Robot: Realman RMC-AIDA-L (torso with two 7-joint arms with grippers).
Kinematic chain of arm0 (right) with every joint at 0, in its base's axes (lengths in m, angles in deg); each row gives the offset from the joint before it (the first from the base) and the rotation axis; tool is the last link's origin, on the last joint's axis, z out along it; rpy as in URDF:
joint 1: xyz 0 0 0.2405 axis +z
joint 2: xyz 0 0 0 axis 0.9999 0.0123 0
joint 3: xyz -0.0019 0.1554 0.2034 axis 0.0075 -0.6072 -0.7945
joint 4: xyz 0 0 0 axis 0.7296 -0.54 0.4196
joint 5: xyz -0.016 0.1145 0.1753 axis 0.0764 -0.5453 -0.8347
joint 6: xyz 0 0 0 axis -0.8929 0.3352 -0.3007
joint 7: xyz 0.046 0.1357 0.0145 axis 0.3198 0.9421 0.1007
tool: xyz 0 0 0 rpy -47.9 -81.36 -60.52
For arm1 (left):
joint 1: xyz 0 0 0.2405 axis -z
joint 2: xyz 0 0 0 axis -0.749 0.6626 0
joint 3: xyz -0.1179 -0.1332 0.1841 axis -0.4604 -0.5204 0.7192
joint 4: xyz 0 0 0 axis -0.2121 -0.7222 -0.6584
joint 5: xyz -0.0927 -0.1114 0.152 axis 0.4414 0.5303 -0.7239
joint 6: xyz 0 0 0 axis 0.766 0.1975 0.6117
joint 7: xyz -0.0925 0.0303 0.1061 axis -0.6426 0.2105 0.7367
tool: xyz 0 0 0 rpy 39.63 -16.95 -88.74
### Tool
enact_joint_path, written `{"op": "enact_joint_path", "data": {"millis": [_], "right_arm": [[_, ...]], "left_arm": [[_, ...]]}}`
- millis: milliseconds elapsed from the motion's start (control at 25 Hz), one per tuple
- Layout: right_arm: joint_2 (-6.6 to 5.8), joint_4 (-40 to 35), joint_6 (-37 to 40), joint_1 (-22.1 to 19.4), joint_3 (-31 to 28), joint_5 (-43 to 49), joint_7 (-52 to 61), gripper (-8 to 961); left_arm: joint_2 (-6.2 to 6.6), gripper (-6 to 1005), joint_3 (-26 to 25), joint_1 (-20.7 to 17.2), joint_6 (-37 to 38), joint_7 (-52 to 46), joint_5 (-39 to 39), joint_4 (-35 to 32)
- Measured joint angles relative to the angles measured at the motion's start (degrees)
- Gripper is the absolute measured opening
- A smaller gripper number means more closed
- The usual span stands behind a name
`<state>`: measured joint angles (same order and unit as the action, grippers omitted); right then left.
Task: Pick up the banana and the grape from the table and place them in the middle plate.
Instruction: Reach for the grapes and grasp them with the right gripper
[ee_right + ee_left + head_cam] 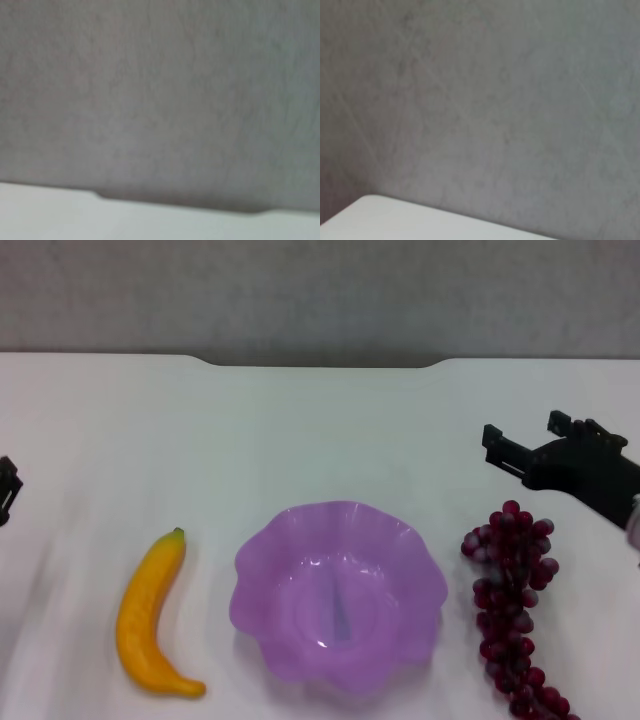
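Observation:
The yellow-orange banana [150,618] lies on the white table [320,430], left of the purple scalloped plate [262,558], which is empty. The dark red grape bunch [512,595] lies right of the plate and runs down to the front edge of the head view. My right gripper [524,430] is open and empty, hovering just beyond the top of the grape bunch, with its fingers pointing left. My left gripper [6,490] only shows as a dark bit at the far left edge, well away from the banana. Both wrist views show only wall and table edge.
A grey wall [320,290] stands behind the table. The table's far edge has a shallow notch [325,363]. The wrist views show the same wall with a strip of table [420,222], and the right one also shows the notch [175,205].

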<state>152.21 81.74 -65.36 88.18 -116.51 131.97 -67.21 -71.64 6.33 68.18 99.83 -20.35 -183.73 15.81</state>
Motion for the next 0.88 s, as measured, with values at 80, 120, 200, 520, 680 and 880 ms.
{"op": "enact_joint_path", "data": {"millis": [80, 120, 200, 520, 680, 880], "right_arm": [[-0.05, 1.0, -9.3, 0.9, -5.1, 0.1, 3.9, 879], [-0.09, 0.6, -13.6, 2.2, -7.4, 0.2, 6.1, 879], [-0.14, -1.8, -20.8, 5.0, -11.1, 0.4, 9.5, 878], [-0.13, -4.8, -40.8, 7.5, -25.3, 7.3, 19.3, 878], [-0.17, -4.3, -46.5, 8.0, -30.5, 12.5, 22.3, 878], [-0.03, -9.0, -49.1, 12.0, -30.6, 13.1, 21.3, 878]], "left_arm": [[0.10, 789, -0.5, 0.3, 0.3, 0.3, 0.0, 0.2], [0.08, 789, -1.0, 0.3, 0.3, 0.4, 0.0, 0.1], [-0.25, 789, -1.7, 0.1, 0.1, 0.7, -0.2, -0.5], [-0.66, 789, -1.4, -0.8, -0.1, 2.8, -0.1, -0.2], [-0.60, 789, -1.4, -0.5, -0.2, 3.0, -0.1, 1.3], [-0.45, 789, -1.9, 1.1, -1.6, 3.6, 0.1, -0.6]]}}
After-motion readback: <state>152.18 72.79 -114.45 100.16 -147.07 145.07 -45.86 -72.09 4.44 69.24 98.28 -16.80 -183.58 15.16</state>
